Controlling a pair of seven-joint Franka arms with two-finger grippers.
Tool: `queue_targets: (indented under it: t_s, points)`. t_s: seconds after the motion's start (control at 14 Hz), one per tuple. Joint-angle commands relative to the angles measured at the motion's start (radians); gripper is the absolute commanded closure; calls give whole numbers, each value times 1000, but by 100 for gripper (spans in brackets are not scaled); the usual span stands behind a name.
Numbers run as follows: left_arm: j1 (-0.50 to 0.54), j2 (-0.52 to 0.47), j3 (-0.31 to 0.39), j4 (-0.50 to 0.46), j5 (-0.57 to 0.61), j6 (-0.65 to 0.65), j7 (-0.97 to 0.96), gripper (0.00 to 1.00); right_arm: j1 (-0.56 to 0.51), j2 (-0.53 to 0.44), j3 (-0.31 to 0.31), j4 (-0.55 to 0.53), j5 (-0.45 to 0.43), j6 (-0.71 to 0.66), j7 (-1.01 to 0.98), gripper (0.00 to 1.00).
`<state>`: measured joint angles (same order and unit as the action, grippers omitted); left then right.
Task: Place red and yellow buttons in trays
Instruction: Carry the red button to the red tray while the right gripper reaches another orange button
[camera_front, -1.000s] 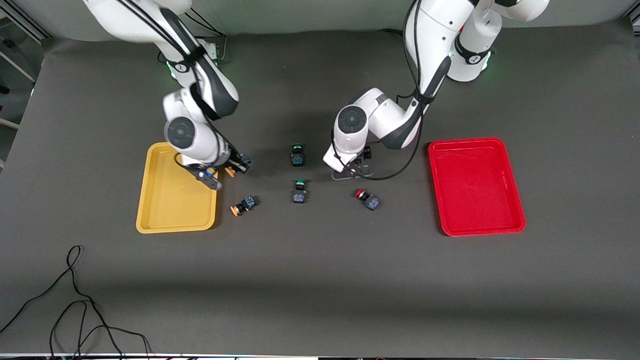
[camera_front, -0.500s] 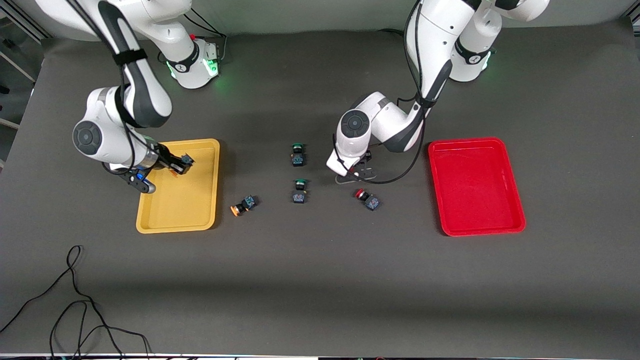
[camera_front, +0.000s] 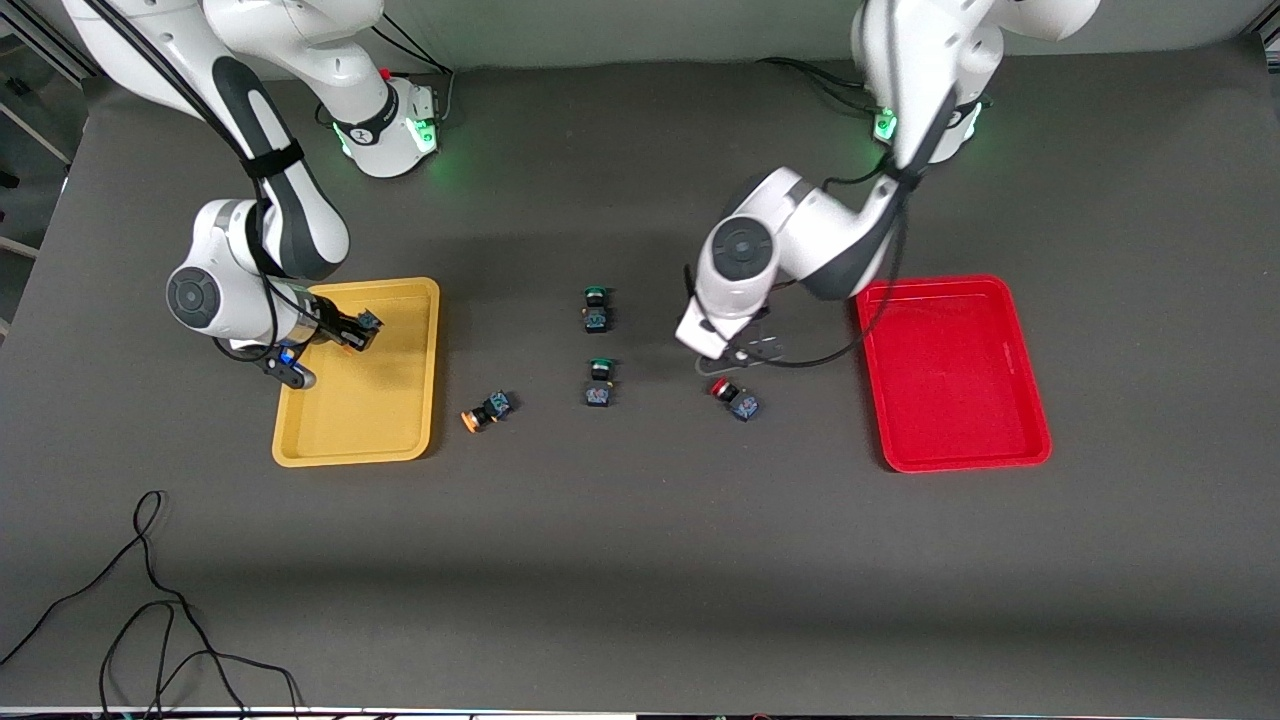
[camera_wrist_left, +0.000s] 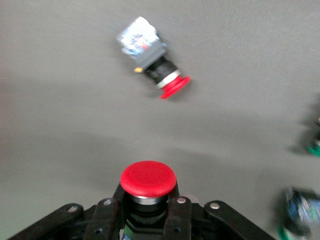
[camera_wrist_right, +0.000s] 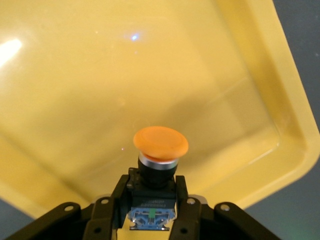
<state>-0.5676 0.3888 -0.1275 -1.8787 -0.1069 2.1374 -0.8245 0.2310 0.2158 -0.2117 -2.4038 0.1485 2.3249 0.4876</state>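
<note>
My right gripper (camera_front: 355, 332) is shut on an orange-yellow button (camera_wrist_right: 160, 142) and holds it over the yellow tray (camera_front: 360, 425), which fills the right wrist view (camera_wrist_right: 100, 75). My left gripper (camera_front: 745, 350) is shut on a red button (camera_wrist_left: 148, 179) and holds it over the table, beside the red tray (camera_front: 950, 390). A second red button (camera_front: 735, 398) lies on its side on the table under it and also shows in the left wrist view (camera_wrist_left: 152, 57). A second orange-yellow button (camera_front: 485, 410) lies on the table beside the yellow tray.
Two green-capped buttons (camera_front: 596, 308) (camera_front: 599, 383) stand mid-table between the trays. Both of them show in the left wrist view (camera_wrist_left: 300, 215). A black cable (camera_front: 150, 600) lies near the front edge at the right arm's end.
My right gripper carried the orange-yellow button from the table beside the yellow tray to over the tray. My left gripper moved with the red button toward the red tray.
</note>
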Motion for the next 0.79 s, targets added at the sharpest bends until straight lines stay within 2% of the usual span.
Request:
queue_targets:
  t_s: [0.0,0.21,0.36,0.5,0.71]
  points:
    - [139,-186,-11,-43,-63,-202,215,100,16,19,-12,5,20,24,-30,0]
    - [326,-261,-4,-43,-62,-411,445,100,25,-57,-3,28,19,-41,-14,0]
    - [470,-266,-1,-45,-40,-462,605,100,43,-85,24,112,19,-81,35,0]
    - [560,-233,-1,-81,53,-398,662,99,44,-38,101,255,19,-110,153,0]
    - [572,-168,0,-253,104,-65,674,99,44,124,231,463,20,-107,360,0]
